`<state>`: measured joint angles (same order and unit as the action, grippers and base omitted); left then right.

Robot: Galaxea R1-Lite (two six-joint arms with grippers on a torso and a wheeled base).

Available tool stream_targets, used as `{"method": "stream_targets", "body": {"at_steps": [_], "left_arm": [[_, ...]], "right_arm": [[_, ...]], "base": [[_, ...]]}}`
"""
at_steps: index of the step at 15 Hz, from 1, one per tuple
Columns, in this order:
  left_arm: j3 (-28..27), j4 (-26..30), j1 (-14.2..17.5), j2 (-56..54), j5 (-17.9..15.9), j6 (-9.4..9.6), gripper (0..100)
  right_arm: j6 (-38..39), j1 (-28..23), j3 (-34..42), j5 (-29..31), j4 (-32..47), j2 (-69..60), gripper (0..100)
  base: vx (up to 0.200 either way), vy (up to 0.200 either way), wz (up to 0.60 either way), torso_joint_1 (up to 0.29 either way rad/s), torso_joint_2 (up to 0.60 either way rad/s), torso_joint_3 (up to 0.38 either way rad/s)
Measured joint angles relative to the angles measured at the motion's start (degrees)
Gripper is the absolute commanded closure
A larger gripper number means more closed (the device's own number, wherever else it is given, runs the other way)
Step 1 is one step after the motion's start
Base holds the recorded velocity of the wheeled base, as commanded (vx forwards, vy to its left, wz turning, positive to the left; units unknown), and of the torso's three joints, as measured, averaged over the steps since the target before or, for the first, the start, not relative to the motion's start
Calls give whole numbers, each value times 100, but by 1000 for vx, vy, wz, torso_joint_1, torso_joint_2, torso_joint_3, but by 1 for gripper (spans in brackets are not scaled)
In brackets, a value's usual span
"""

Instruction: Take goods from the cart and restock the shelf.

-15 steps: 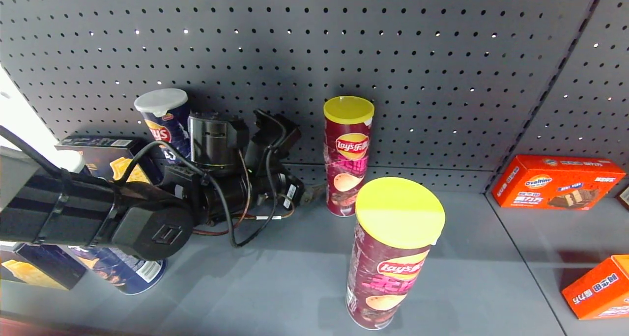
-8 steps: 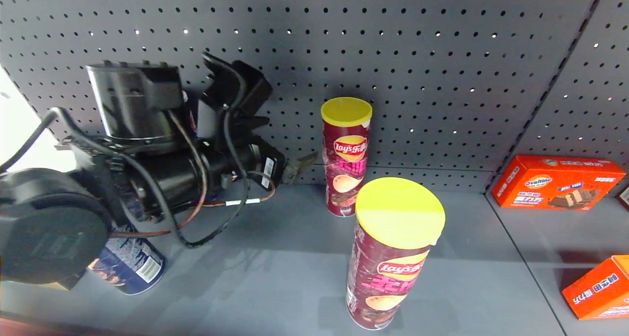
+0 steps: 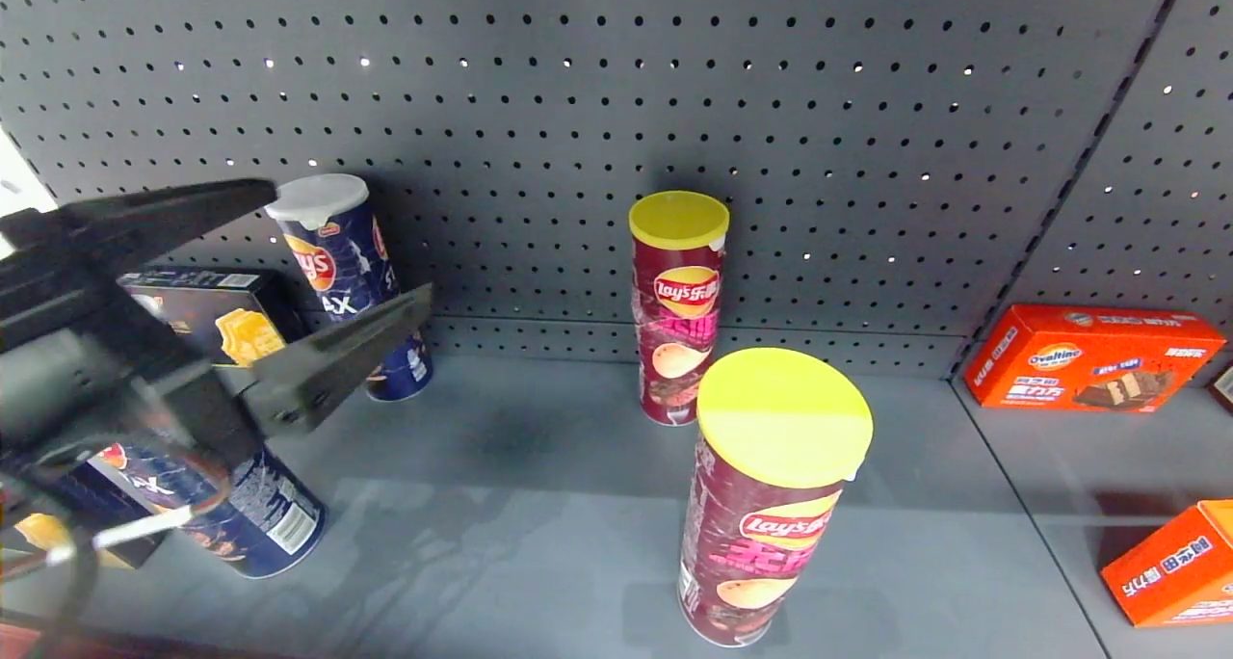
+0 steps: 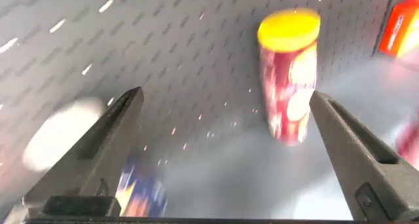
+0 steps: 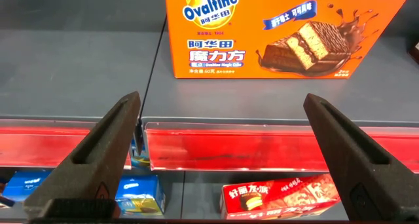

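Two maroon chip cans with yellow lids stand on the grey shelf [image 3: 539,505], one at the back [image 3: 679,303] and one nearer the front [image 3: 771,505]. A blue chip can with a white lid [image 3: 337,254] stands at the back left. My left gripper [image 3: 352,245] hovers open and empty at the left, in front of that blue can. In the left wrist view, the left gripper [image 4: 226,96] frames the back maroon can [image 4: 288,86] farther off, with the blue can [image 4: 141,191] beside one finger. My right gripper [image 5: 221,98] is open and empty, facing an orange box [image 5: 288,31] on a shelf.
Another blue can [image 3: 250,514] and dark boxes [image 3: 222,312] sit at the shelf's left end. Orange boxes [image 3: 1088,355] [image 3: 1170,563] occupy the right bay. A perforated back panel [image 3: 771,110] closes the shelf. Below the right gripper, a red price strip [image 5: 262,149] fronts a lower shelf of packets.
My left arm has pulled away from beside the back maroon can, rising, then swinging left and toward the front. The blue can it hid is uncovered. The cans stay put.
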<state>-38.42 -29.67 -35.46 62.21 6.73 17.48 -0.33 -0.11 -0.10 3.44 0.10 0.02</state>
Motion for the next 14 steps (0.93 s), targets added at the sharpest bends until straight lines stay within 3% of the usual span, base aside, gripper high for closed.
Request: {"method": "stream_targets", "body": {"at_steps": [2, 4, 6, 10, 13, 14], "left_arm": [[933, 472, 66, -1064, 471, -20, 0], [1731, 1446, 580, -1979, 914, -108, 0], [2275, 2160, 1137, -2693, 1067, -304, 0], [3322, 2703, 1744, -4033, 1202, -566, 0], [3536, 2965, 3172, -4504, 1251, -772, 0], [3565, 3011, 3469, -4581, 1253, -827, 0]], "right_arm": [[1, 0, 0, 0, -2, 0, 0], [1, 1, 0, 0, -2, 0, 0], [0, 6, 0, 0, 0, 0, 0], [0, 4, 0, 0, 0, 0, 0], [0, 1, 0, 0, 0, 0, 0], [1, 1, 0, 0, -2, 0, 0]], "base": [[0, 0, 0, 0, 0, 0], [0, 0, 0, 0, 0, 0], [0, 0, 0, 0, 0, 0], [0, 0, 0, 0, 0, 0], [0, 0, 0, 0, 0, 0], [0, 0, 0, 0, 0, 0]]}}
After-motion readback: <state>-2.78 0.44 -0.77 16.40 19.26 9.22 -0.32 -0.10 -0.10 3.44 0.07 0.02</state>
